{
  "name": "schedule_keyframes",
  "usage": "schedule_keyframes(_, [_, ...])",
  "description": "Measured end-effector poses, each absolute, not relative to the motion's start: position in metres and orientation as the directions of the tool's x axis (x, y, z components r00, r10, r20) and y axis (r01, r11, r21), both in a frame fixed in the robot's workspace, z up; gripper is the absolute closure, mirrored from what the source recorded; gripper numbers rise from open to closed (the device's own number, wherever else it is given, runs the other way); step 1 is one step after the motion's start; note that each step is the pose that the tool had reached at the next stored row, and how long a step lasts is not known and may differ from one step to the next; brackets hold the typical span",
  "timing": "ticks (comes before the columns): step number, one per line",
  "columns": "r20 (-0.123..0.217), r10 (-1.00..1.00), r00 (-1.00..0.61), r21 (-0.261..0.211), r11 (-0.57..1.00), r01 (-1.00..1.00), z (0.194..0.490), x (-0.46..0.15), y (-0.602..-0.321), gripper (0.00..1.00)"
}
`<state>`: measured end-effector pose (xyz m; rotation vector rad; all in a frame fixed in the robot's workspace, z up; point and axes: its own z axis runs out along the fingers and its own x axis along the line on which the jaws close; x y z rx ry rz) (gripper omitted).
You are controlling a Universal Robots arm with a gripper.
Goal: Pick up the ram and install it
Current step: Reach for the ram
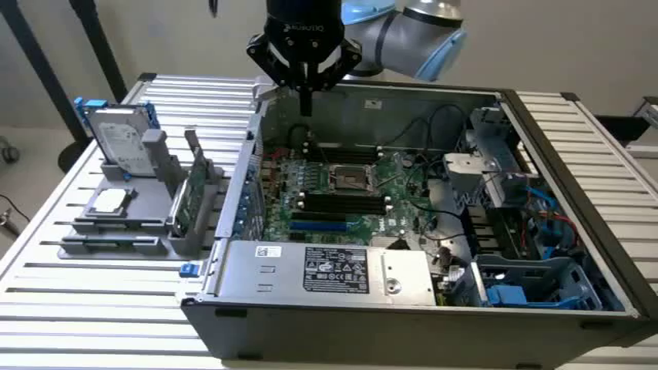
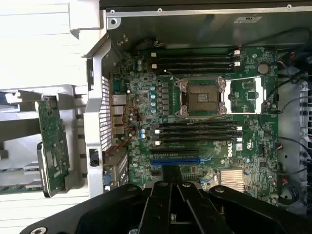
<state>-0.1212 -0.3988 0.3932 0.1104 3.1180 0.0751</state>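
Slatted metal table [image 1: 103, 308] with an open PC case [image 1: 411, 331]; motherboard [image 2: 246, 90] says DELL, gripper [image 1: 305, 104] hangs over the case's back edge, fingers pinched together.

Pale wall [image 1: 575, 46]; slatted metal table [image 1: 103, 324]

Green motherboard [image 2: 243, 92] (black slots [image 2: 195, 131]); table [image 1: 103, 308] seemingly white.

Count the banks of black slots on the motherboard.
2. One bank sits between the CPU socket and the case's metal wall; the other bank sits between the socket and the blue slot. The tool covers part of the motherboard, so more may be hidden.
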Motion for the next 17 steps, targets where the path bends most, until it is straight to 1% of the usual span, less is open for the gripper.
schedule_keyframes(14, [-0.019, 0.071, -0.997, 0.049, 0.996, 0.07, 0.3934, -0.1214, -0.399, 0.89])
schedule_keyframes(17, [-0.019, 0.071, -0.997, 0.049, 0.996, 0.07, 0.393, -0.1288, -0.4036, 0.89])
